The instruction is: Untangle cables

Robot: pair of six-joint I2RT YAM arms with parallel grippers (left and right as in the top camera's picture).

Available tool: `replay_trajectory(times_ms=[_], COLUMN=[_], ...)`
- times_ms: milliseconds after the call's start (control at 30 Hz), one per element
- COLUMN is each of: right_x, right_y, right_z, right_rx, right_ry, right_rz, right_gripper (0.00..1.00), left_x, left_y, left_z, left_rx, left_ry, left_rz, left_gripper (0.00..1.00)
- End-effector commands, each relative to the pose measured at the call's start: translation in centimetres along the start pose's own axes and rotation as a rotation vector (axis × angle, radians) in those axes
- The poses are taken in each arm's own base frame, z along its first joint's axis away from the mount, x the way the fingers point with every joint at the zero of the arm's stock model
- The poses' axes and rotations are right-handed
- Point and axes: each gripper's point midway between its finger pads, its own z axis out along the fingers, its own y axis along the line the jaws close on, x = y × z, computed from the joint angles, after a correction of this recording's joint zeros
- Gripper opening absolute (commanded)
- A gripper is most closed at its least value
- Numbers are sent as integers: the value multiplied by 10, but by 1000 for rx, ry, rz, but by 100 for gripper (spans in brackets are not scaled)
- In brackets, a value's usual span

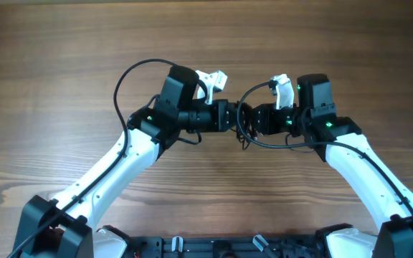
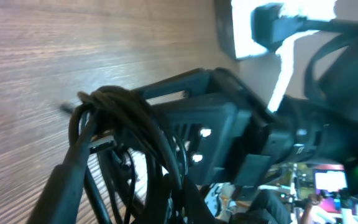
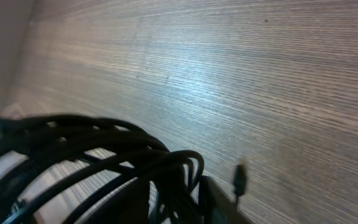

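The cables are a bunch of thin black loops held above the wooden table between my two grippers, which meet nose to nose at the middle. My left gripper comes from the left and my right gripper from the right, and the left is shut on the bunch while the right is still partly open and closing. In the left wrist view the cables drape over the jaws and hide the fingers, with the right gripper close behind them. In the right wrist view the loops fill the jaws, and a small plug end hangs free.
Thicker black robot wires arc over the left arm and under the right gripper. White camera mounts sit on top of both wrists. The arm bases stand at the near table edge.
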Motion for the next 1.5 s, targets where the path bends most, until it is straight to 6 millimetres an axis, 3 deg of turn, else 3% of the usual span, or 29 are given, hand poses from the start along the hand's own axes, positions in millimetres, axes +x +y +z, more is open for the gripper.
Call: replay_trajectory(times_ms=[0,67,200,300,367,533,667,833,967,1267,1300,1333,1367,1400,1467], right_x=[-6,-7,-6,-2,2,16,24,28,28,53,54,54,54,55,56], right_y=[10,6,-14,-40,-53,-80,-93,-99,-95,-137,-138,-138,-137,-135,-137], right_z=[0,0,0,-5,-8,-21,-29,-32,-30,-74,-76,-76,-74,-72,-74], right_rx=[-43,-19,93,242,317,489,577,615,587,938,953,952,940,924,933], right_ry=[-2,-8,-14,-23,-22,-5,-9,-15,6,13,10,10,19,40,82], right_rz=[-17,-15,6,109,151,234,306,359,304,380,385,383,373,345,266], right_gripper=[12,4,4,4,4,4,4,4,4,5,6,14,31,36,26], left_x=[-9,-11,-16,-17,-17,-14,-11,-9,-9,-11,-11,-11,-11,-11,-11], left_y=[-18,-15,-6,7,25,95,127,136,136,140,140,140,140,140,140], left_z=[-13,-16,-22,-28,-32,-53,-69,-75,-75,-78,-78,-78,-78,-78,-78], left_rx=[93,94,81,46,-25,-349,-536,-593,-594,-621,-621,-621,-621,-621,-621], left_ry=[0,-4,-13,-20,-30,-93,-132,-141,-141,-156,-156,-155,-155,-155,-156], left_rz=[5,-5,-32,-39,-63,-191,-227,-239,-238,-234,-234,-234,-234,-234,-234], left_gripper=[4,4,4,4,4,4,4,4,4,4,4,4,4,4,4])
